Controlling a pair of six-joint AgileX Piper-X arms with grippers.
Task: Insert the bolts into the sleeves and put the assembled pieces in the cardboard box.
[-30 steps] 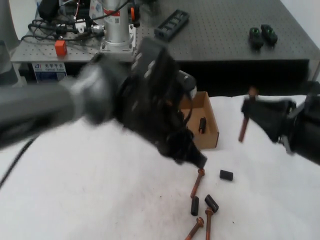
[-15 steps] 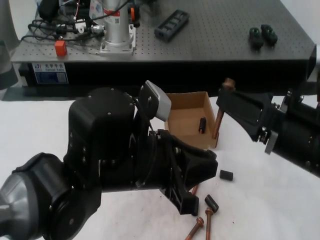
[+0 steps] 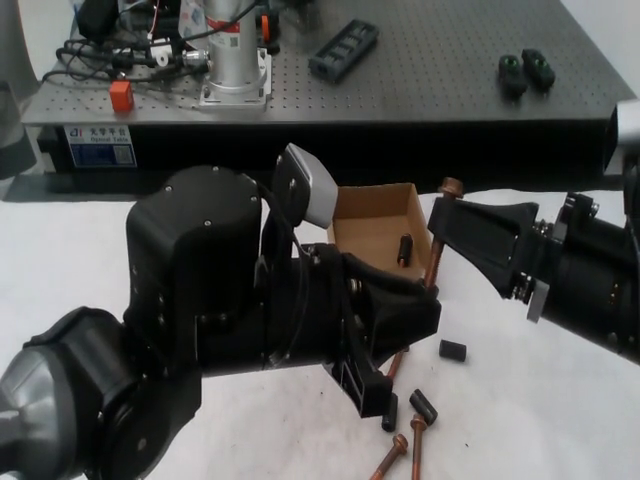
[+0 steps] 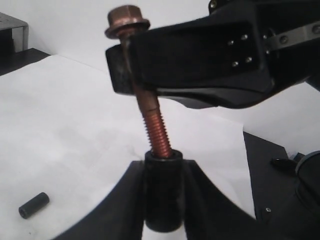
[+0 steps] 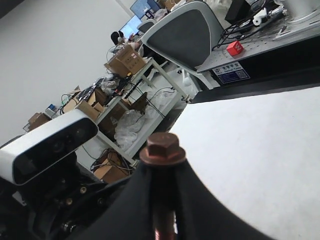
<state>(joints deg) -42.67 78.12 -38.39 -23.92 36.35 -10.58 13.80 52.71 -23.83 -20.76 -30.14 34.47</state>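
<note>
As right gripper (image 5: 162, 187) pinches bolt (image 4: 151, 125), left gripper (image 4: 163, 217) clasps sleeve (image 4: 162, 182) (tip at its mouth)

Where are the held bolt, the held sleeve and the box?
bolt (image 4: 155, 134), left wrist view, threaded shank.
sleeve (image 4: 162, 194), left wrist view, side wall.
box (image 3: 374, 204), high view, far inner wall.

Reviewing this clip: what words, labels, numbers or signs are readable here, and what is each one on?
No text reads clearly.
Blue and white label on the front edge of the bench: print too small to read.
Sticker on the silver post: red marks, too blurred to read.
Bolt, sleeve, box: no print visible.
</note>
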